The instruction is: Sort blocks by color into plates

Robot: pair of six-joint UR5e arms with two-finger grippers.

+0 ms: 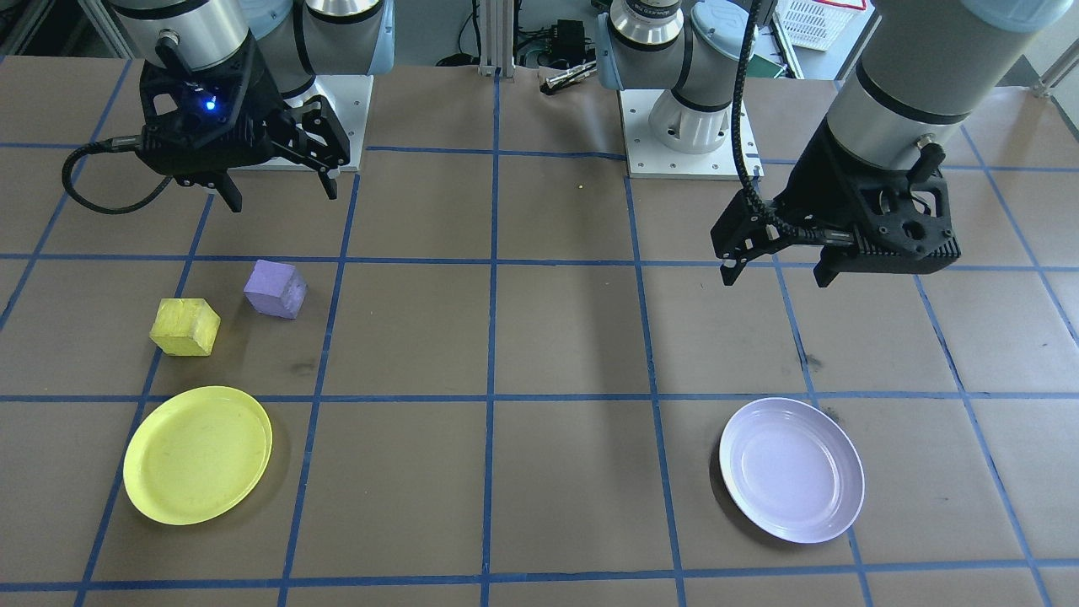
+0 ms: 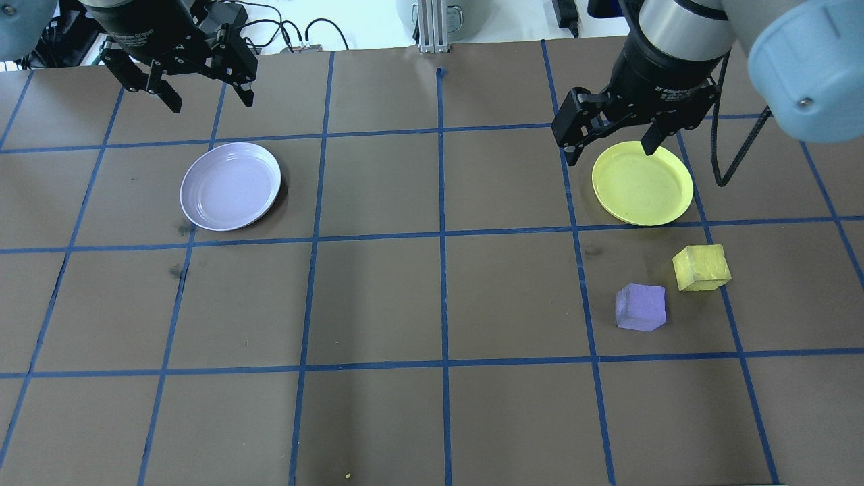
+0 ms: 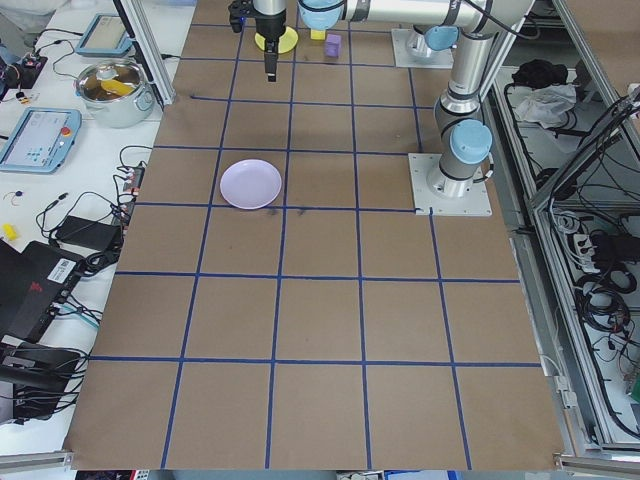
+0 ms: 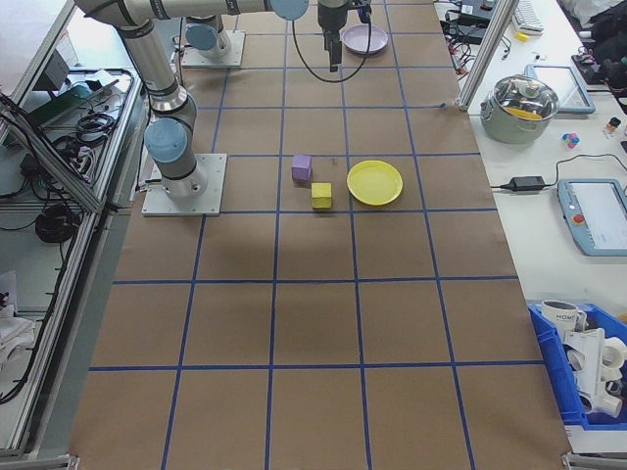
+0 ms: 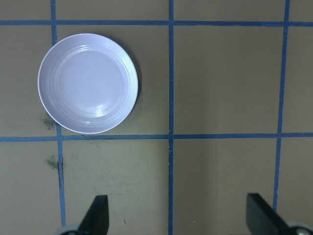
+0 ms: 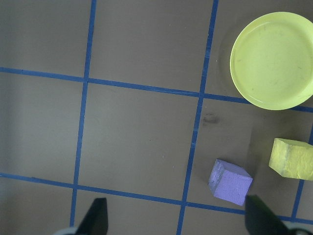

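The yellow block (image 2: 702,267) and the lavender-purple block (image 2: 640,307) rest side by side on the table, a little apart, on my right side. Just beyond them lies the empty yellow plate (image 2: 642,183). My right gripper (image 2: 611,154) hovers open and empty above the table to the left of that plate; its wrist view shows the purple block (image 6: 230,182), the yellow block (image 6: 292,159) and the yellow plate (image 6: 273,59). The empty lavender plate (image 2: 231,185) lies on my left side. My left gripper (image 2: 210,101) hangs open and empty short of it, with the plate (image 5: 88,83) in its wrist view.
Blue tape lines divide the brown table into squares. The two arm bases stand on white mounting plates (image 1: 691,135) (image 1: 312,126) at the robot's edge. Side benches hold a metal pot (image 4: 527,103), tablets, cables and a blue bin (image 4: 588,362).
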